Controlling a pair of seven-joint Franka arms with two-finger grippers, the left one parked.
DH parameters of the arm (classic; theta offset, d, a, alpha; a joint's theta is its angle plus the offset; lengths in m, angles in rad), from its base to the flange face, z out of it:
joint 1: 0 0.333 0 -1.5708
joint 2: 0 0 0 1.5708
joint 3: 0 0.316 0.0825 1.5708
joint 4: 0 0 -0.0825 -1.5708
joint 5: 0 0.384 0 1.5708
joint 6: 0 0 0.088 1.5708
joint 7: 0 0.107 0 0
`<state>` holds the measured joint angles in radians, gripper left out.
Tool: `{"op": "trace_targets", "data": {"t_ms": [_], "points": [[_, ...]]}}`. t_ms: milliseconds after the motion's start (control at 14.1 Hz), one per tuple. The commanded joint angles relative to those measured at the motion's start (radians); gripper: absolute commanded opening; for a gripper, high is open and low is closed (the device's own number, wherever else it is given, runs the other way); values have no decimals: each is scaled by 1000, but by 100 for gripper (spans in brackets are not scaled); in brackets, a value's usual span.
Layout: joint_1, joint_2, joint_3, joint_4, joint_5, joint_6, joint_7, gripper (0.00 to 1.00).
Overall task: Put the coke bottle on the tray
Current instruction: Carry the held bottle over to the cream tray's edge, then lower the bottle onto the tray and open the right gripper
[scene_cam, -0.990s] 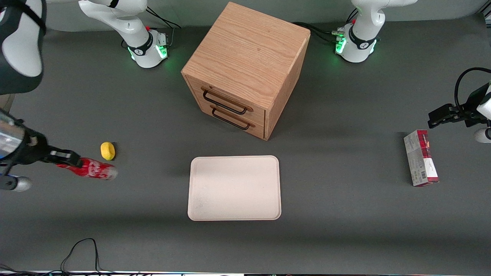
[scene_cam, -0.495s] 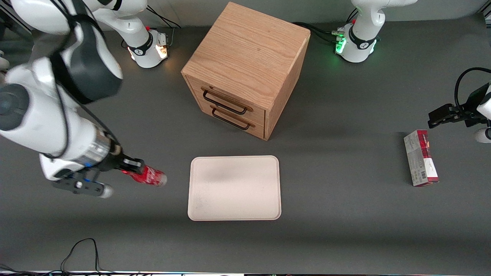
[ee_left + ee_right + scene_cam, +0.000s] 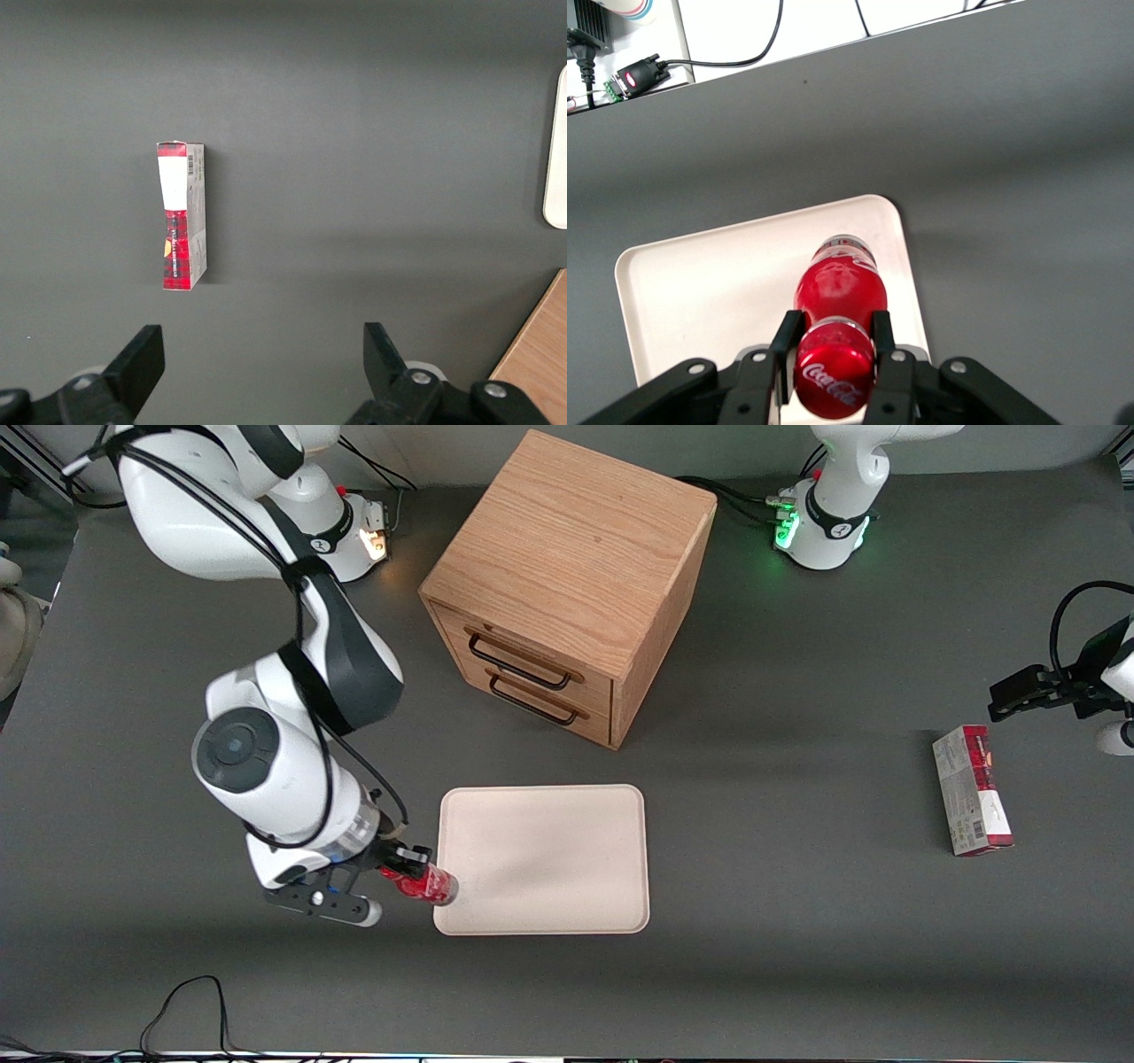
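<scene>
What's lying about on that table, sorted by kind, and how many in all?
Bottles: 1, the coke bottle, held in the gripper over the tray's edge.
Trays: 1, the tray.
Cabinets: 1, the cabinet.
Cartons: 1, the carton.
Small yellow objects: 1, hidden behind the arm.
Total: 5.

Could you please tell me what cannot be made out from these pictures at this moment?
- How high the coke bottle, gripped by the tool, is above the tray: neither front nor right wrist view shows the gap.
- Bottle cap: hidden by tool and arm.
- Carton print: too small.
- Drawer cabinet contents: drawers shut.
</scene>
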<state>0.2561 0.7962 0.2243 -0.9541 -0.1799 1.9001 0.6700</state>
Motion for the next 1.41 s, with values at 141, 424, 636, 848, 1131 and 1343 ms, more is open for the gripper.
{"op": "trace_targets", "data": {"t_ms": [141, 424, 636, 848, 1131, 1343], "points": [[28, 121, -20, 38, -53, 114, 25, 0], [34, 133, -31, 14, -79, 125, 16, 0], [34, 146, -31, 6, -79, 142, 17, 0], [32, 144, -31, -23, -81, 169, 20, 43], [29, 134, -31, -23, -87, 175, 17, 100], [17, 66, -33, -40, -81, 172, 19, 100]]}}
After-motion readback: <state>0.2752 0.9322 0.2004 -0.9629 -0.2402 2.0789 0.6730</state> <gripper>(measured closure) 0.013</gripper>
